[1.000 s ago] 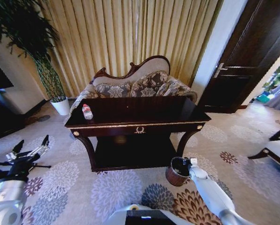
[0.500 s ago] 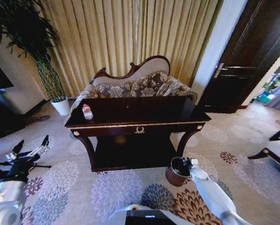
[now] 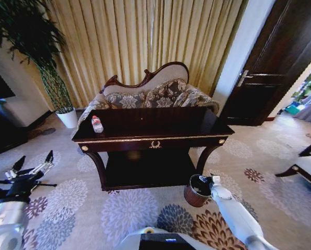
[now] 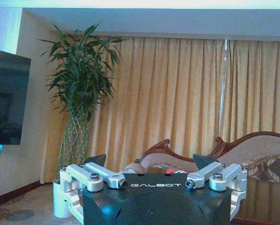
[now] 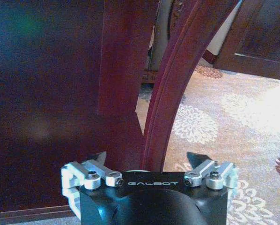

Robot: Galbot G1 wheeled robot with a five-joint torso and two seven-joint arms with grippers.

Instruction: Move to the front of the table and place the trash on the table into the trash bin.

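The right gripper (image 3: 207, 180) is held with jaws spread, empty, over the bin (image 3: 197, 190) beside the table (image 3: 160, 139) leg. The left gripper (image 3: 33, 162) is parked low at the left, jaws spread, well apart from the bottle (image 3: 96, 124) on the table.

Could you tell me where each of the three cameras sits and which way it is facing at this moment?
Head view: on the head, looking forward and down at the table, the trash bin, both arms, the left gripper.
Left wrist view: faces curtains, plant, sofa; left gripper's open fingers at the frame edge.
Right wrist view: low, facing a table leg; right gripper open.
Shared: head and left wrist both show curtains, plant.
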